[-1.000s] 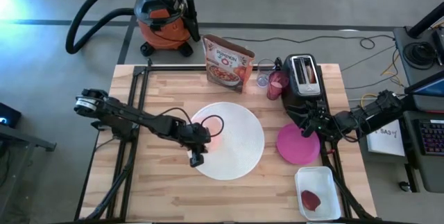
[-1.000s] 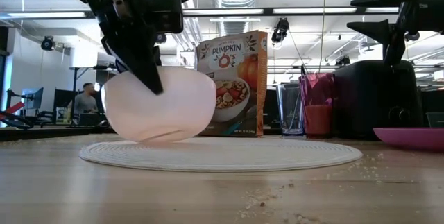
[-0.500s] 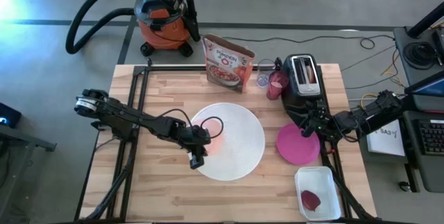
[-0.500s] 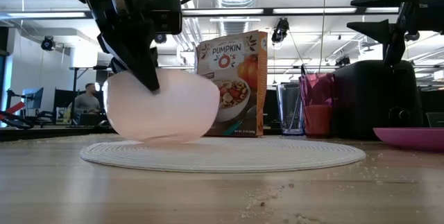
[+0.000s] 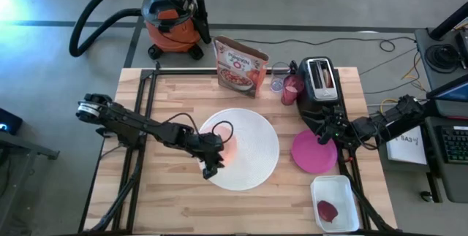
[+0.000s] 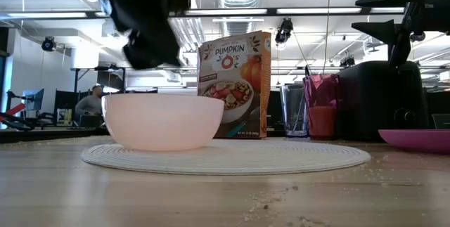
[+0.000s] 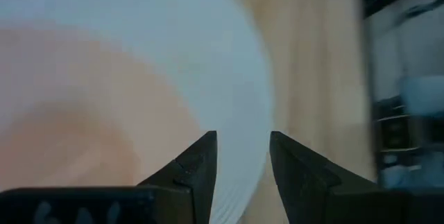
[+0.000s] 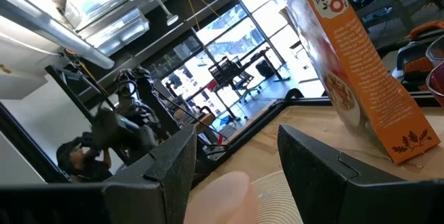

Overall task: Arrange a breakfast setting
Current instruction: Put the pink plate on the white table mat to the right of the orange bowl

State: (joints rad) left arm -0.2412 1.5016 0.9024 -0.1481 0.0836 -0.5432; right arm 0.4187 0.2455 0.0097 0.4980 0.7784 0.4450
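The pale pink bowl (image 6: 163, 120) stands upright on its base on the left part of the large white plate (image 5: 248, 152). It also shows in the high view (image 5: 224, 145). My left gripper (image 6: 149, 44) is open and hangs just above the bowl's front rim, clear of it; its fingers (image 7: 198, 172) point down at the bowl and plate. My right gripper (image 5: 325, 135) is open and hovers over the far left edge of the magenta plate (image 5: 314, 153). The pink cup (image 5: 292, 90) and the clear glass (image 5: 277, 84) stand at the back. The spoon is out of view.
A cereal box (image 5: 238, 64) stands behind the white plate and a black toaster (image 5: 319, 79) stands at the back right. A white container (image 5: 335, 203) with a red piece in it sits at the front right. The shop vacuum (image 5: 172, 20) stands beyond the table.
My left gripper has let go of the bowl's rim and risen above it. The bowl, which was tilted on the white plate, has settled level on its base there.
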